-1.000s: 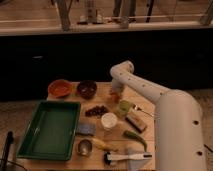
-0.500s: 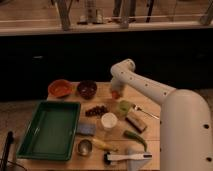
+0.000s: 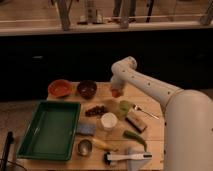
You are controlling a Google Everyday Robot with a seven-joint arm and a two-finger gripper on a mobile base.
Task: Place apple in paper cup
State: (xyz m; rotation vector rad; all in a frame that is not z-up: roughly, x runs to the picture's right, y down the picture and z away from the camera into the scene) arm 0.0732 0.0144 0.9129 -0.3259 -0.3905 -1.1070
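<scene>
Gripper (image 3: 116, 89) is at the far side of the table (image 3: 152, 128), pointing down, with the apple (image 3: 116, 93) right at its tip. We can't tell whether it's clamped on the apple or just sitting over it; the contact is hidden.

Apple is a small, round, red-orange blob, only its lower part showing below the gripper. It's smooth and round, so we expect it to roll if it's let go short of the target.

Paper cup (image 3: 108, 121) is nearer the camera, mid-table, upright, with a white rim and a plain white inside. It's well apart from the apple.

Our read on risks:
- If the grip is shallow, the apple slips on lift and rolls off the far edge or into the dark bowl (image 3: 87, 89).
- The cup mouth looks only a bit wider than the apple. An off-centre drop hits the rim and tips the light cup.
- The path to the cup passes the green object (image 3: 124, 106) and the dark berries (image 3: 96, 110), which sit just beside it. A low carry clips them.
- Wrong target: the metal cup (image 3: 84, 147) is further forward, next to the green tray (image 3: 50, 130), and the orange bowl (image 3: 60, 88) is close to the apple's colour.
- A release from too high bounces the apple out.
</scene>
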